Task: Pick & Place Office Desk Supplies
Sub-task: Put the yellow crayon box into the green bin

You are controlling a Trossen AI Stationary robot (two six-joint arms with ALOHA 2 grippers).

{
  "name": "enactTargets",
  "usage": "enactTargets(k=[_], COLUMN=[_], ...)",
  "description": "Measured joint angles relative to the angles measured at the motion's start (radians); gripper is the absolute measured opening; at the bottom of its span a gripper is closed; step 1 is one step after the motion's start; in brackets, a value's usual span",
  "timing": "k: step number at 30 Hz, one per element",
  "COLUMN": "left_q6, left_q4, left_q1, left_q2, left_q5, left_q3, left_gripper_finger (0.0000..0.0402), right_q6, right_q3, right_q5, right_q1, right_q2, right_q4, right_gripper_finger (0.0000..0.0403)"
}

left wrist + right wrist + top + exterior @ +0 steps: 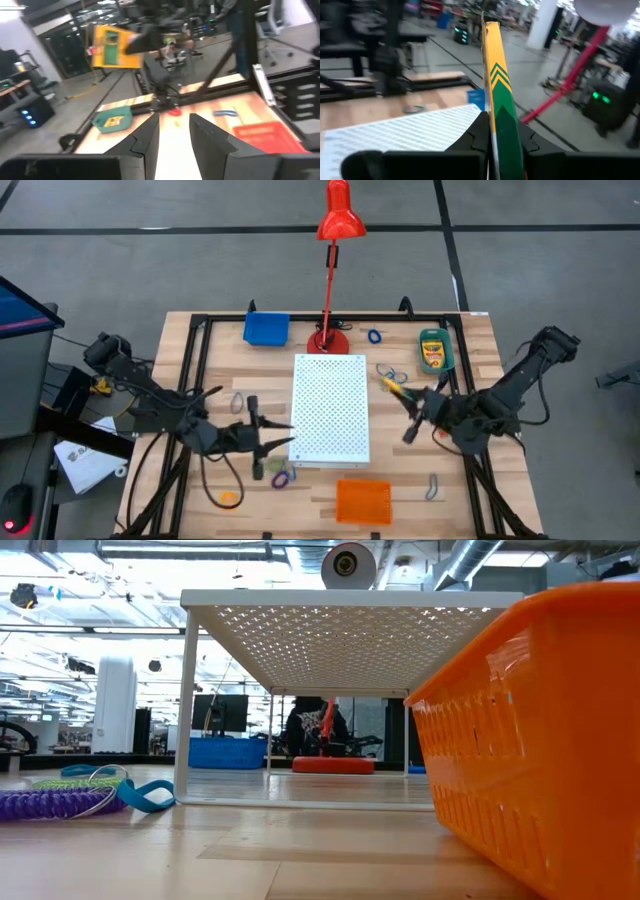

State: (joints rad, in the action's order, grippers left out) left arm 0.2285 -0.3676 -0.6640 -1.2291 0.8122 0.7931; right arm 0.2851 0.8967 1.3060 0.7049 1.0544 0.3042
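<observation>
R. gripper (502, 137) clamps crayon box (499, 95) by its thin edge; light, stiff, crushable card. L. gripper (175, 132) open, empty.

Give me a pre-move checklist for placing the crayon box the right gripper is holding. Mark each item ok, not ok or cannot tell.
1. Right gripper shut on the crayon box: ok.
2. Box lifted off the table: ok, as the left wrist view shows.
3. Teal tray in view: ok; already holds a second crayon box.
4. Left gripper away from the tray: ok, it is open at the white board's edge.
5. Room left in the tray: cannot tell.
</observation>
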Motion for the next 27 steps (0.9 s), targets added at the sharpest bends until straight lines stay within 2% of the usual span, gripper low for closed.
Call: enactTargets(k=[3, 8, 15, 21, 27], left_q6=[-0.027, -0.033, -0.026, -0.025, -0.025], left_q4=[0.002, 0.0, -0.007, -0.006, -0.009], left_q1=[-0.035, -0.071, -0.084, -0.084, -0.084], left_q2=[0.015, 0.017, 0.017, 0.017, 0.017], left_q5=[0.011, 0.058, 0.063, 0.063, 0.063], left_q3=[-0.04, -0.064, -0.064, -0.064, -0.067], left_gripper_finger=[0.0102, 0.0102, 0.0102, 0.0102, 0.0102], right_q6=[0.116, 0.315, 0.472, 0.563, 0.596], right_q3=[0.0, 0.0, 0.0, 0.0, 0.0], right_q5=[-0.043, -0.192, -0.347, -0.367, -0.363], right_q1=[-0.079, -0.266, -0.509, -0.633, -0.706], right_q2=[-0.03, -0.054, -0.017, 0.069, 0.187], right_q4=[0.151, 0.397, 0.689, 0.875, 0.901], right_gripper_finger=[0.0026, 0.0026, 0.0026, 0.0026, 0.0026])
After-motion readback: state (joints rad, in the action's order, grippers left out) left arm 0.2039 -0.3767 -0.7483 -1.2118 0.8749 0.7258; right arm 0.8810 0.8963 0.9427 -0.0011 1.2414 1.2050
